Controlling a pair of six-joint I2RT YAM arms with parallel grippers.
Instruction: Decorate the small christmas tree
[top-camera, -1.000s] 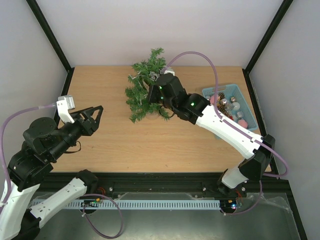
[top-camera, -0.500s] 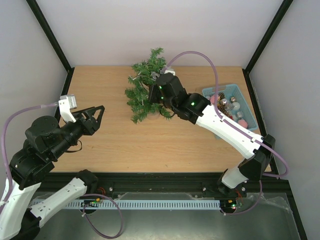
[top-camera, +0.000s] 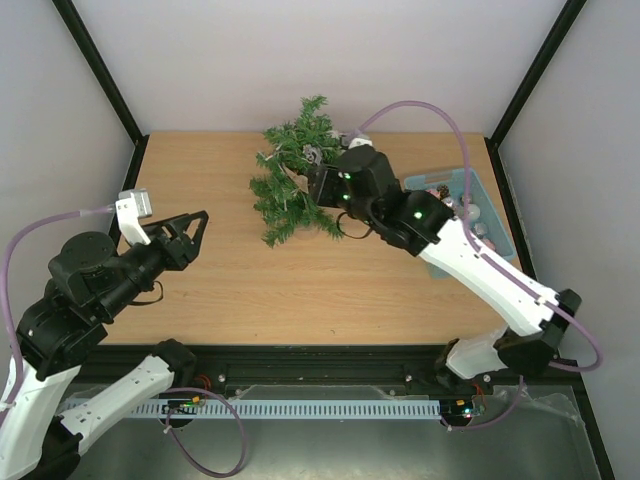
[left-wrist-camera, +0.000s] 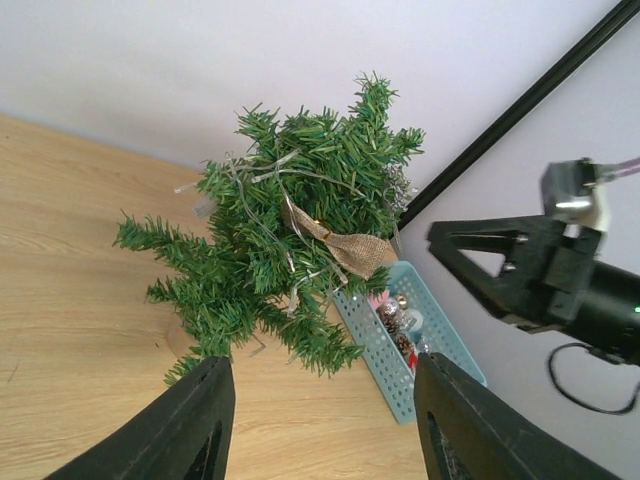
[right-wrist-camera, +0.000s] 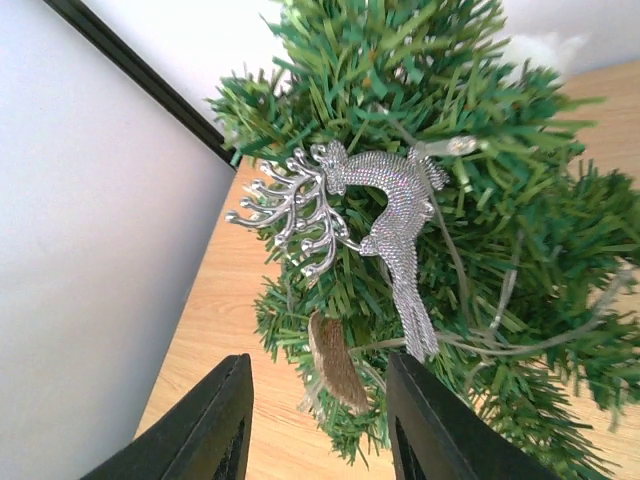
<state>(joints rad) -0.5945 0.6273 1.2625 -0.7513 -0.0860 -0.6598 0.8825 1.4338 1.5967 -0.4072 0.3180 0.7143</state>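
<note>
The small christmas tree (top-camera: 292, 170) stands at the back middle of the table; it also shows in the left wrist view (left-wrist-camera: 290, 230) and the right wrist view (right-wrist-camera: 470, 210). A silver reindeer ornament (right-wrist-camera: 385, 215) hangs on its branches, with a burlap piece (right-wrist-camera: 335, 365) below it. My right gripper (top-camera: 322, 187) is open and empty, close beside the tree's right side. My left gripper (top-camera: 190, 232) is open and empty, raised above the table's left side and pointing toward the tree.
A light-blue plastic basket (top-camera: 478, 195) with several ornaments stands at the back right, partly hidden by my right arm; it shows in the left wrist view (left-wrist-camera: 400, 345) just right of the tree. Black frame posts (top-camera: 98, 70) stand at the back corners.
My right gripper has drawn back to the right from the tree, leaving the silver reindeer hanging on it. My left arm has hardly moved.
</note>
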